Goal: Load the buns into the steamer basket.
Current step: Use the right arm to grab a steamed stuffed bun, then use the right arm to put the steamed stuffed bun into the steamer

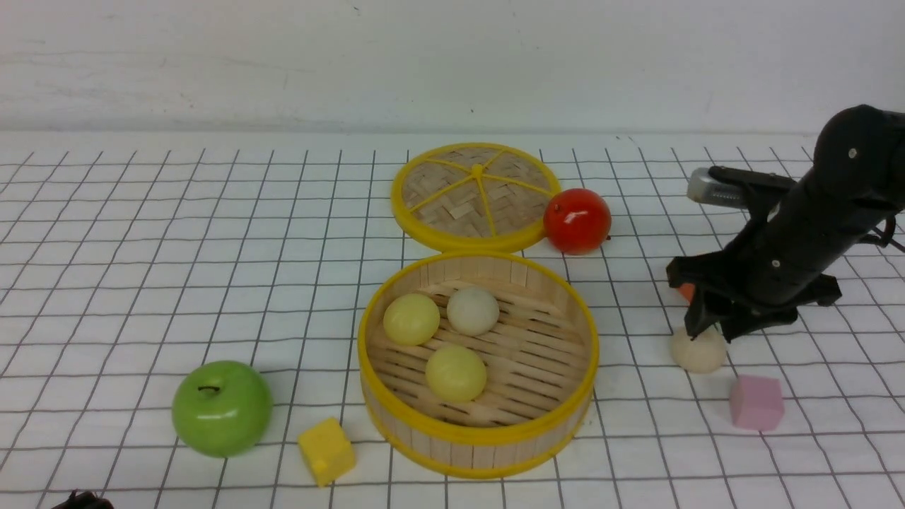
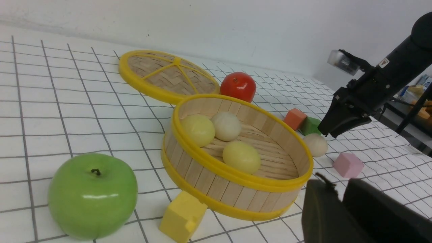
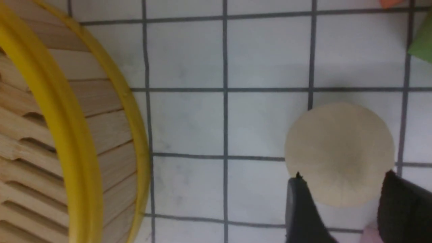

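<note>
Front view is showing the right arm (image 1: 813, 226) leaning forward and down, so the right gripper (image 1: 709, 334) is pointing steeply at the worktop (image 1: 141, 247). Its jaws are standing spread, and the last bun (image 1: 698, 351), a matte off-white ball, is lying on the worktop directly under the tips. Whether they are touching it I cannot tell.

To this gripper's left, the steamer basket (image 1: 495, 433), round with a wooden-strip wall, slatted floor and yellow rims, is holding a pale yellow bun (image 1: 411, 319), an off-white bun (image 1: 473, 310) and a second pale yellow bun (image 1: 456, 372).

Right wrist view is showing two dark fingertips overlapping the last bun's edge, with its pale surface between them. Left wrist view is showing an orange cube (image 2: 294, 118) and a green cube (image 2: 310, 125) just beyond the right gripper, which the arm is mostly hiding in the front view. The left gripper (image 2: 339, 189) is appearing there only as dark shapes at the edge, so I cannot tell if it is spread or pressed together.
</note>
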Motion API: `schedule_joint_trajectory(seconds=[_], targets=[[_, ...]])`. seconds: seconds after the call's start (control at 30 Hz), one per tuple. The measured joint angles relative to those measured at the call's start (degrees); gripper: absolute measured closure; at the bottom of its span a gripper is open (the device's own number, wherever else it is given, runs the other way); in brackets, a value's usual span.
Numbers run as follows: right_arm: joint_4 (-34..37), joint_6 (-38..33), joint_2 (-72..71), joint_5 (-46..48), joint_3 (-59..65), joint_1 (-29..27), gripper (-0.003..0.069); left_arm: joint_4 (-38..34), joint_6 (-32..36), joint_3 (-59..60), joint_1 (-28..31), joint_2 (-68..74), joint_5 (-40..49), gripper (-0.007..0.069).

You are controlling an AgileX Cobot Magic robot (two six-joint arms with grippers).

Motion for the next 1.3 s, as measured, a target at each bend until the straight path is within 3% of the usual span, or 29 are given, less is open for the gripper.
schedule_joint_trajectory(seconds=[0.33,0.67,1.07,1.3], targets=[[-1.3,0.0,2.34,-3.3,0.0,0.0,0.0368,0.0,0.0,0.0,0.0,0.0,0.0,0.0527],[-2.36,-0.76,2.34,-3.37,-0.04,0.0,0.0648,-0.02,0.0,0.0,0.0,0.0,0.0,0.0521],[-0.76,-5.33,-3.36,0.38,-0.04,0.84,0.0659,-0.02,0.0,0.0,0.0,0.0,0.0,0.0515],[7.05,-9.45,-11.14,2.5,-0.04,7.99,0.0658,-0.02,0.0,0.0,0.0,0.0,0.0,0.0512]])
